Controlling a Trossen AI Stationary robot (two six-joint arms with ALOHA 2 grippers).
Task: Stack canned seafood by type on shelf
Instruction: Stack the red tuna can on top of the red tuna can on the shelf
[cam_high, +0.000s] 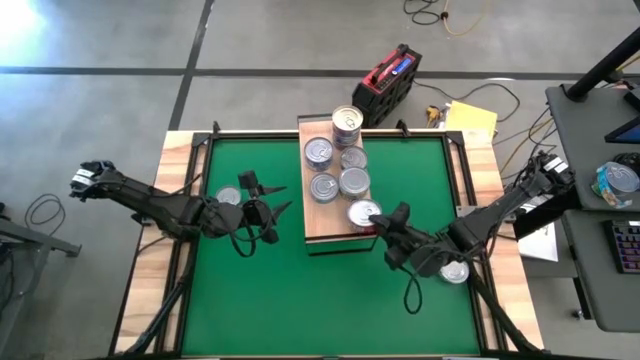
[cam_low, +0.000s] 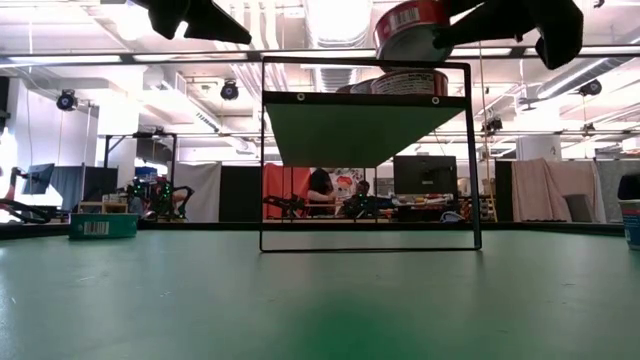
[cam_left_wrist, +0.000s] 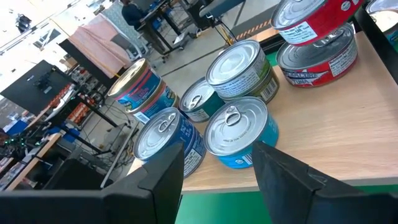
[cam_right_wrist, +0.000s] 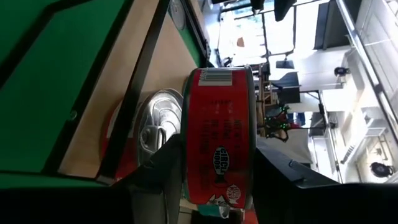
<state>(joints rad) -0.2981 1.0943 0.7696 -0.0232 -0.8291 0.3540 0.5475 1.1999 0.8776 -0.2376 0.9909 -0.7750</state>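
Right claw (cam_right_wrist: 214, 171) clamped on a red-labelled can (cam_right_wrist: 217, 134) above the shelf (cam_high: 325, 222); left claw (cam_left_wrist: 217, 171) apart, empty.

Red can's (cam_right_wrist: 217, 137) base behind end-effector fingers (cam_right_wrist: 155, 171).

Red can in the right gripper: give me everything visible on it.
The red can is a small round flat tin with a red printed label, barcode and silver lid. The right gripper is shut on its sides, holding it tilted just above another red-labelled can at the near end of the shelf. Whether the two cans touch is unclear.
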